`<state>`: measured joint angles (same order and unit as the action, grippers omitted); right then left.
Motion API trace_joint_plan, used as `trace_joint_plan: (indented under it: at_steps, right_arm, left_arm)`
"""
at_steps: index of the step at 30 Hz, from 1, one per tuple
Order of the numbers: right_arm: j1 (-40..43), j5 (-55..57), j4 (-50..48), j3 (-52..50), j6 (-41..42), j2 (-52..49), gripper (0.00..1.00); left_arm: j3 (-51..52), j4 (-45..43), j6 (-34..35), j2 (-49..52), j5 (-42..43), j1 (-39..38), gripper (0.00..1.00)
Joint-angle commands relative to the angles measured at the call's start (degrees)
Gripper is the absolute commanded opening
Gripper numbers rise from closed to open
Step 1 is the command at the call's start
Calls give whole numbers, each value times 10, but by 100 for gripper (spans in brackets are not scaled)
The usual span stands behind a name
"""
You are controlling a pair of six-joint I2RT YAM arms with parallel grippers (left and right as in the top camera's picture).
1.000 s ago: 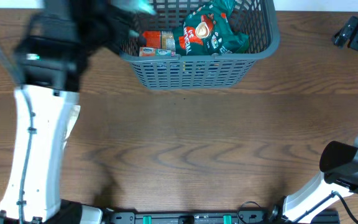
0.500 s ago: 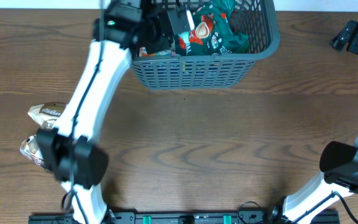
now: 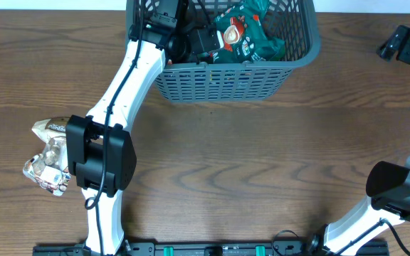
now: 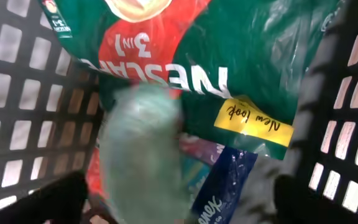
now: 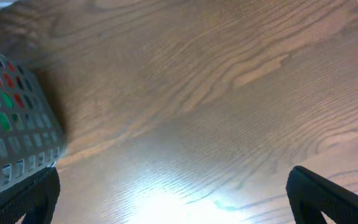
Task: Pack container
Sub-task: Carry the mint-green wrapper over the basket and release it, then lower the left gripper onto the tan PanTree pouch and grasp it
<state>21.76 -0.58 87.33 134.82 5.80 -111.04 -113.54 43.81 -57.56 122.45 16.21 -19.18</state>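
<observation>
The container is a dark grey lattice basket at the table's far middle. A green and red Nescafe bag lies in it. My left gripper reaches down inside the basket's left half. In the left wrist view its fingers stand wide apart, so the left gripper is open. A blurred pale green pack is between them, touching neither, over the Nescafe bag and a blue Kleenex pack. My right gripper is open at the far right, over bare wood.
Two crinkled snack packets lie on the table at the left, beside the left arm's elbow. The basket's lattice wall closes in on both sides of the left gripper. In the right wrist view the basket's corner shows at the left.
The left arm has swung from left of the basket into it. Its gripper has gone from shut to open, and the pale green pack is loose between the fingers. The right arm is still.
</observation>
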Motion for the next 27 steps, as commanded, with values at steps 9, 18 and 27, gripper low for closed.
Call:
trace_joint_plan:
  at_steps: [9, 18, 27]
  right_arm:
    - [2, 0, -1, -2, -7, -6, 99]
    - [2, 0, -1, -2, -7, -6, 99]
    - [2, -1, -12, -2, -7, -6, 99]
  left_arm:
    - [-47, -15, 103, -172, -144, 5, 98]
    - [-55, 148, 463, -319, -270, 92, 99]
    - [11, 379, 652, -432, -320, 270, 98]
